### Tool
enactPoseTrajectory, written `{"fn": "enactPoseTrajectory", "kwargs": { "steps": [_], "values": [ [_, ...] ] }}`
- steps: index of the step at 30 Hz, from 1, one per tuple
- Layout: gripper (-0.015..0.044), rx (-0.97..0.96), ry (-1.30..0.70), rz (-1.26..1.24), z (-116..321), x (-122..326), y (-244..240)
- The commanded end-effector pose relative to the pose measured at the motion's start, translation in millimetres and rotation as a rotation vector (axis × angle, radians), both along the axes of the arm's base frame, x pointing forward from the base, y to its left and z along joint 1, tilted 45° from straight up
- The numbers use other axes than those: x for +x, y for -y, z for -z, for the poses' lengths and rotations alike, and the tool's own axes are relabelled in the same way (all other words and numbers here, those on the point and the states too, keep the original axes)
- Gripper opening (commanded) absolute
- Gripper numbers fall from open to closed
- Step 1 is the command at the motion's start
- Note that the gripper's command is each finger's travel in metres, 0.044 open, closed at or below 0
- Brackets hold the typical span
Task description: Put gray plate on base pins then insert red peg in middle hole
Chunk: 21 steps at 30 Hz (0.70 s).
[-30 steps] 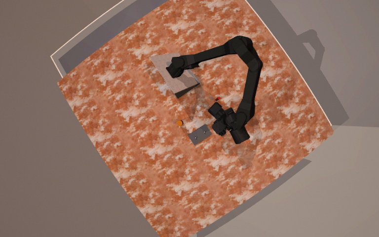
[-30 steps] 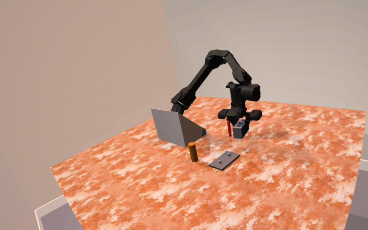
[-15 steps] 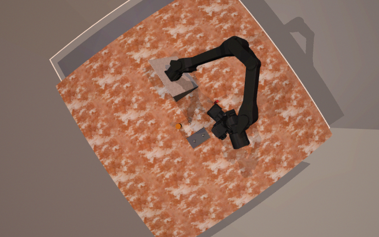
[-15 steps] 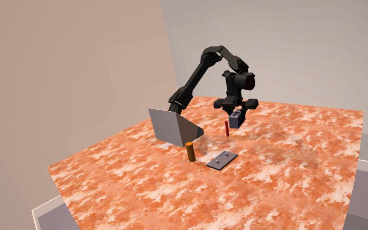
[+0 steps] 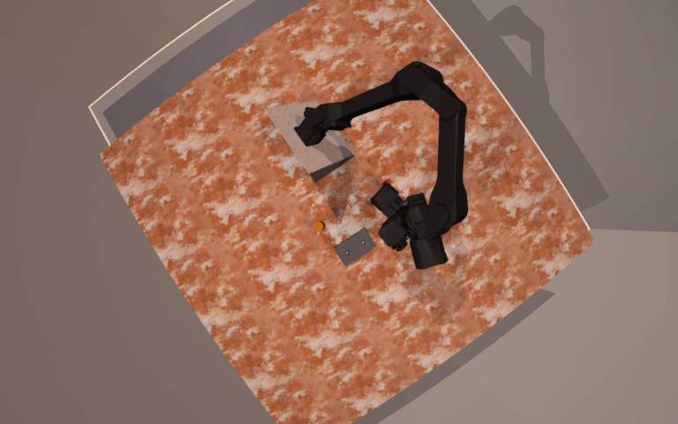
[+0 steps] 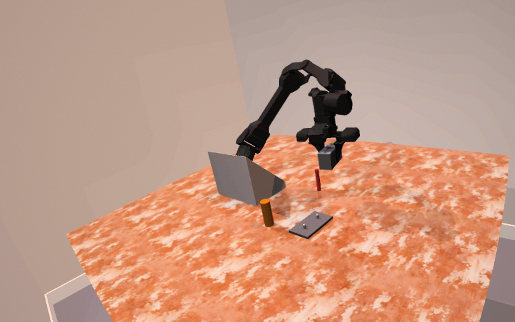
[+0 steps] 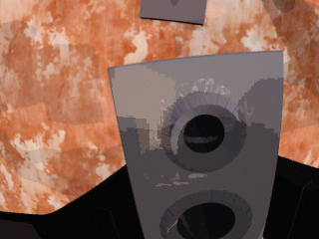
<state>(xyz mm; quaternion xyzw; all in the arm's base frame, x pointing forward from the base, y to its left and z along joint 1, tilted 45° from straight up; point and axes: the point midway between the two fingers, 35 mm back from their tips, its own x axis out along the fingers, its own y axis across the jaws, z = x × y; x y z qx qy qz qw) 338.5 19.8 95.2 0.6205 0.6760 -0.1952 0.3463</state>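
My gripper (image 5: pixel 392 215) (image 6: pixel 329 153) (image 7: pixel 190 155) is shut on the gray plate (image 6: pixel 326 161) (image 7: pixel 249 70), a thick block held above the table. Two of its holes show in the wrist view; its lower end is cut off there. In the top view the gripper hides the plate. The flat dark gray base (image 5: pixel 356 249) (image 6: pixel 309 226) (image 7: pixel 161 12) lies on the table, to the left of the gripper in the top view, with two short pale pins pointing up. The red peg (image 5: pixel 387 181) (image 6: pixel 318 180) stands upright close to the gripper, apart from it.
An orange cylinder (image 5: pixel 319 225) (image 6: pixel 267 213) stands upright near the base. A large gray wedge (image 5: pixel 285 123) (image 6: pixel 234 177) stands by the arm's mount. The orange and white table (image 5: pixel 259 314) (image 6: pixel 212 275) carries everything.
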Motion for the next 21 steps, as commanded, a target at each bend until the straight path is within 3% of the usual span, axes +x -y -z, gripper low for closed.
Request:
{"fn": "enactPoseTrajectory", "kwargs": {
  "steps": [1,21],
  "values": [
    [0.0000,-0.006,-0.008,0.008,9.1,2.8,5.3],
    [0.0000,-0.007,-0.066,0.073,67.6,16.5,25.7]
  ]
}}
